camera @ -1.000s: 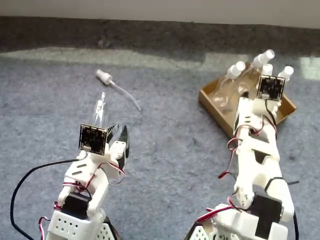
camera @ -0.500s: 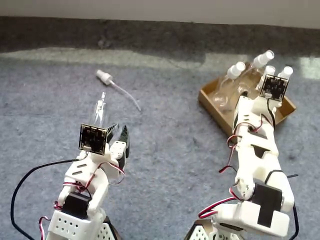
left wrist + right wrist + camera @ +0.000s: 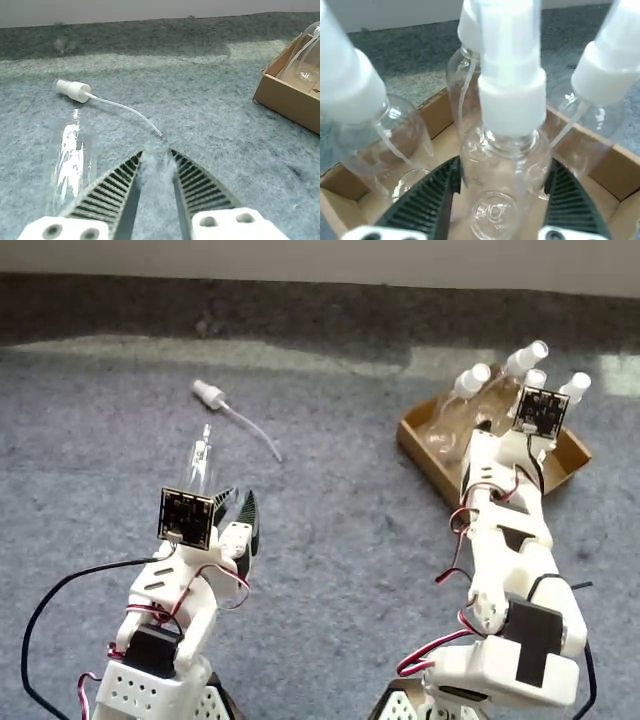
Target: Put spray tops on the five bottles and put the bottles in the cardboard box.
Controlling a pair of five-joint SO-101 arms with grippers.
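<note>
An uncapped clear bottle [image 3: 200, 464] [image 3: 70, 160] lies on the grey carpet just ahead of my left gripper [image 3: 238, 496] [image 3: 156, 154], which is open and holds nothing. Farther off lies a loose white spray top [image 3: 209, 393] [image 3: 73, 90], its thin tube trailing toward the gripper. At the right, the cardboard box [image 3: 425, 440] [image 3: 435, 117] holds several capped bottles. My right gripper [image 3: 503, 167] is over the box, open around the middle capped bottle [image 3: 505, 200], with its jaws on both sides of it.
Capped bottles [image 3: 380, 145] [image 3: 592, 130] crowd close on either side of the middle one in the box. Open carpet [image 3: 350, 510] lies between the two arms. A dark strip and a pale wall [image 3: 320, 260] run along the far edge.
The right arm's wrist has swung slightly right and back left over the box, and its lower links have shifted. The left arm, loose bottle and spray top have not moved.
</note>
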